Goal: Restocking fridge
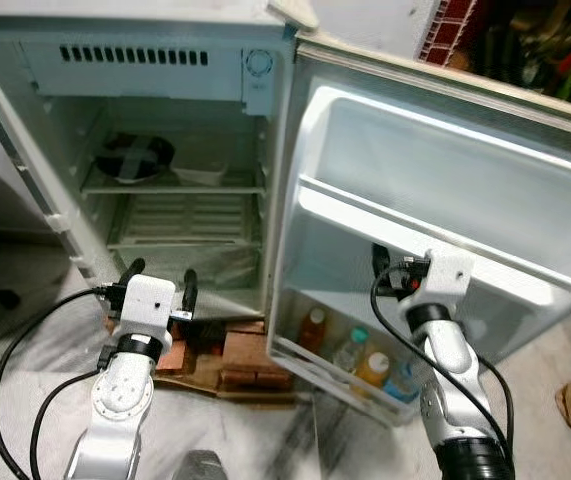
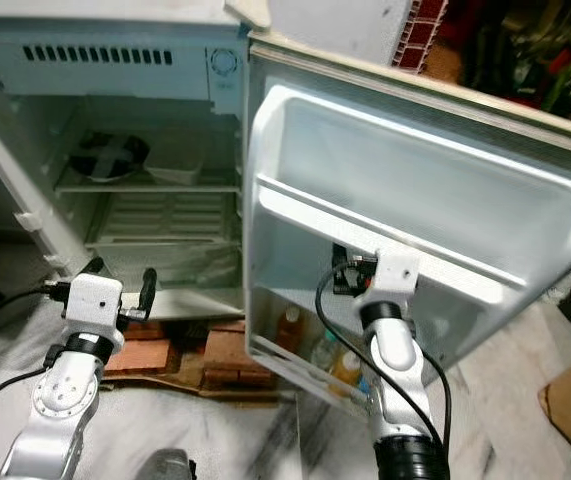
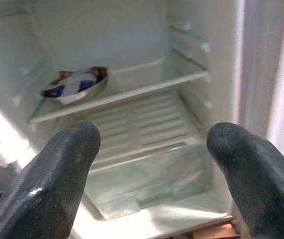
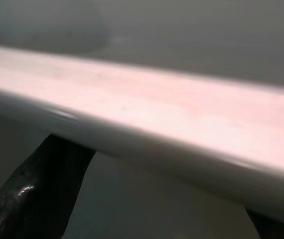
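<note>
Left gripper (image 1: 160, 284), fingers spread wide and empty, is facing the open fridge (image 1: 165, 160); right gripper (image 1: 393, 272), grip unclear, is reaching the door shelf (image 1: 405, 225) above bottles (image 1: 370, 365); fetching stock likely follows.

No legible text, labels or numbers on fridge (image 1: 265, 110) or bottles (image 1: 373, 368).

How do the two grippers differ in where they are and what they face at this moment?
The left gripper hangs in open air before the fridge compartment, while the right gripper sits close against the door shelf rail. The left gripper's fingers are spread wide with nothing between them; the right gripper's fingers pass beneath the rail, so their spread is unclear. The left wrist view looks in at a bowl on a shelf. Both have black fingers.
</note>
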Controlling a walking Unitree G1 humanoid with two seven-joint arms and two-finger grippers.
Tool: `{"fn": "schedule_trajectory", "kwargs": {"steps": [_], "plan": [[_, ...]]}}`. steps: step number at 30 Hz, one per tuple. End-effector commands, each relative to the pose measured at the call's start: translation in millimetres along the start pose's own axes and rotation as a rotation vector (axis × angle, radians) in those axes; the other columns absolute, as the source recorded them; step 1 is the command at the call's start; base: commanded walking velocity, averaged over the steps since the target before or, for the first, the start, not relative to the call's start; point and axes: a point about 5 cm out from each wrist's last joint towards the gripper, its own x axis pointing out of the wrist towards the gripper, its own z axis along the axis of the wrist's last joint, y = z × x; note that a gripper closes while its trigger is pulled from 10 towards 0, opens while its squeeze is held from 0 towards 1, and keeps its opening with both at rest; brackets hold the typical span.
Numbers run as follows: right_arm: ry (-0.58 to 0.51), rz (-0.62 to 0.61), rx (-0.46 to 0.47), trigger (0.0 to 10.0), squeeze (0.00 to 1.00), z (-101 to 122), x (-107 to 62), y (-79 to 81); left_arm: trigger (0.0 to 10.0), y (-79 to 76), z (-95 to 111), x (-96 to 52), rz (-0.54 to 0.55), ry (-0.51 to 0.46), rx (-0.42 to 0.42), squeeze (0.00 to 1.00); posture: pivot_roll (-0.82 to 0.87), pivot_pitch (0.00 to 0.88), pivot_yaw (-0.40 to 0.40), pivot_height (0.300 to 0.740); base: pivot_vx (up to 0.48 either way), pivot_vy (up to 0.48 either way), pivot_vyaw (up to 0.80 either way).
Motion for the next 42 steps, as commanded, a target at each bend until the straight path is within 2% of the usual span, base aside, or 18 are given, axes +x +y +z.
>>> {"fn": "schedule_trajectory", "kwargs": {"steps": [1,3,6,9,18,19,23,24,26,27,28,29,31,36,39,40,41,42], "plan": [[-0.002,0.006,0.0,10.0,0.0,1.5,1.3,-1.5,10.0,1.7,-0.3,0.5,0.006,0.009,0.005,0.0,0.09,0.017,-0.045,0.74,0.0,-0.296,0.0],[0.001,0.013,0.006,10.0,0.0,1.1,1.2,-0.7,10.0,1.9,-0.4,0.3,0.005,0.009,0.005,0.0,0.09,0.02,-0.043,0.74,0.0,-0.3,0.0],[0.038,0.087,0.043,10.0,0.0,-4.4,-4.2,6.3,10.0,2.1,-1.1,-1.3,0.002,0.013,0.008,0.0,0.09,0.028,-0.045,0.74,0.0,-0.298,0.0],[0.075,0.161,0.04,10.0,0.0,-11.3,-13.7,10.9,10.0,0.8,-2.2,-3.3,-0.002,0.02,0.007,0.0,0.09,0.034,-0.049,0.74,0.0,-0.301,0.0],[0.179,0.273,0.082,10.0,0.0,-26.6,-24.8,15.8,10.0,-1.6,-3.9,-6.4,-0.009,0.03,0.004,0.0,0.09,0.037,-0.056,0.74,0.0,-0.301,0.0],[0.207,0.345,0.098,10.0,0.0,-29.0,-27.7,20.3,10.0,-1.9,-4.2,-6.9,-0.009,0.032,0.004,0.0,0.1,0.037,-0.058,0.74,0.0,-0.3,0.0],[0.228,0.436,0.122,10.0,0.0,-29.2,-30.9,24.7,10.0,-1.8,-4.2,-6.9,-0.01,0.035,0.004,0.0,0.1,0.043,-0.058,0.74,0.0,-0.3,0.0],[0.274,0.519,0.161,10.0,0.0,-30.7,-35.2,27.9,10.0,-1.6,-4.4,-7.1,-0.01,0.036,0.005,0.0,0.1,0.045,-0.059,0.74,0.0,-0.3,0.0],[0.288,0.583,0.169,10.0,0.0,-29.8,-38.7,29.4,10.0,-1.2,-4.5,-7.4,-0.009,0.037,0.005,0.0,0.1,0.045,-0.059,0.74,0.0,-0.302,0.0],[0.282,0.6,0.163,10.0,0.0,-28.7,-39.5,29.3,10.0,-1.1,-4.5,-7.4,-0.009,0.037,0.005,0.0,0.1,0.045,-0.059,0.74,0.0,-0.3,0.0],[0.315,0.685,0.182,10.0,0.0,-28.2,-44.3,29.1,10.0,-0.6,-5.2,-7.7,-0.009,0.041,0.006,0.0,0.1,0.047,-0.059,0.74,0.0,-0.3,0.0],[0.315,0.685,0.182,10.0,0.0,-28.2,-44.3,29.1,10.0,-0.6,-5.2,-7.7,-0.009,0.041,0.006,0.0,0.1,0.047,-0.059,0.74,0.0,-0.3,0.0],[0.379,0.805,0.192,10.0,0.0,-29.7,-52.2,25.0,10.0,0.0,-5.6,-8.2,-0.009,0.043,0.007,0.0,0.1,0.049,-0.058,0.74,0.0,-0.3,0.0],[0.435,0.879,0.197,10.0,0.0,-30.8,-56.5,17.8,10.0,0.7,-6.0,-8.8,-0.007,0.046,0.01,0.0,0.11,0.05,-0.057,0.74,0.0,-0.298,0.0],[0.491,0.954,0.175,10.0,0.0,-33.3,-62.7,12.7,10.0,1.3,-6.4,-9.9,-0.006,0.049,0.012,0.0,0.12,0.052,-0.056,0.74,0.0,-0.299,0.0],[0.54,0.997,0.127,10.0,0.0,-36.8,-65.6,5.0,10.0,2.2,-7.0,-11.3,-0.004,0.053,0.017,0.0,0.12,0.051,-0.056,0.74,0.0,-0.292,0.0],[0.54,0.997,0.127,10.0,0.0,-36.8,-65.6,5.0,10.0,2.2,-7.0,-11.3,-0.004,0.053,0.017,0.0,0.12,0.051,-0.056,0.74,0.0,-0.292,0.0],[0.553,0.987,0.072,10.0,0.0,-39.0,-62.8,-0.9,10.0,3.0,-7.4,-12.3,-0.002,0.057,0.021,0.0,0.12,0.052,-0.056,0.74,0.0,-0.289,0.0]]}}
